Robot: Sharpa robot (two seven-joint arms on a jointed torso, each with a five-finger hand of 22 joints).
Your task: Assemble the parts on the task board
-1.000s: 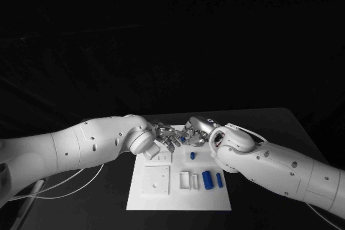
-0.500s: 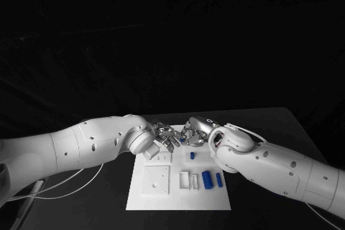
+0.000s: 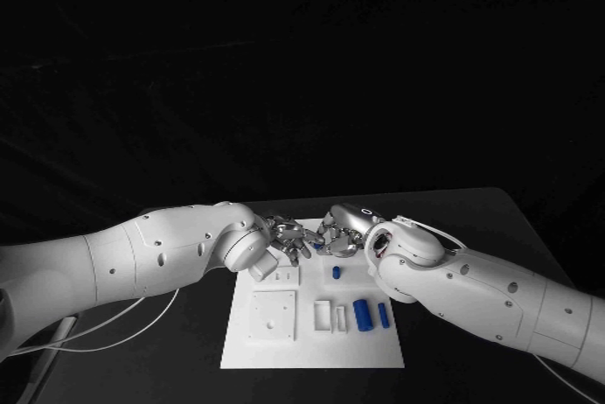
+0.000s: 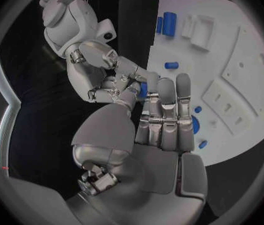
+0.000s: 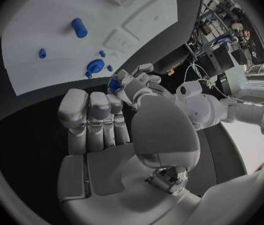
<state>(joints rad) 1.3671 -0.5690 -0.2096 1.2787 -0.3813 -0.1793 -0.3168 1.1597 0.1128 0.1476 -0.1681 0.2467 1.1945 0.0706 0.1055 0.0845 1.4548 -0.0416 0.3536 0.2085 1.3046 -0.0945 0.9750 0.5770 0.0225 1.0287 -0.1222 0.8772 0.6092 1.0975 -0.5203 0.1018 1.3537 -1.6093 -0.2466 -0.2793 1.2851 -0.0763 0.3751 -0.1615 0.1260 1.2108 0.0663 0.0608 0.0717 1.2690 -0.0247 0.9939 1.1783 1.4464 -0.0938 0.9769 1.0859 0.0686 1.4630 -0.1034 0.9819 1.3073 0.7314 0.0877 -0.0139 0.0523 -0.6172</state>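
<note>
A: Where are the two robot hands?

B: The left robot hand (image 3: pixel 293 243) and the right robot hand (image 3: pixel 340 236) meet over the far end of the white rectangular task board (image 3: pixel 313 351), which lies on the black counter (image 3: pixel 479 220). Their fingertips touch each other.

A: Do they hold something?

B: Yes, a small blue part (image 4: pixel 143 89) sits between the fingertips of both. In the right wrist view the same piece (image 5: pixel 114 84) is pinched where the two hands come together. The long fingers of each hand are bent and side by side, the thumbs are bent in. How much of the part each hand carries I cannot tell.

A: How does the board look?

B: It is a flat white plate with raised white blocks and shallow recesses. Near the right robot hand, on the robot's side of it, a short blue cylinder (image 3: pixel 338 270) lies alone. Further toward the robot a thick blue cylinder (image 3: pixel 363 316) and a thin blue bar (image 3: pixel 383 315) lie side by side, just beside two small white blocks (image 3: pixel 330 316). Under the left robot hand's fingers there is a round blue knob (image 4: pixel 194 124) with tiny blue pieces (image 4: pixel 198 109) near it.
</note>
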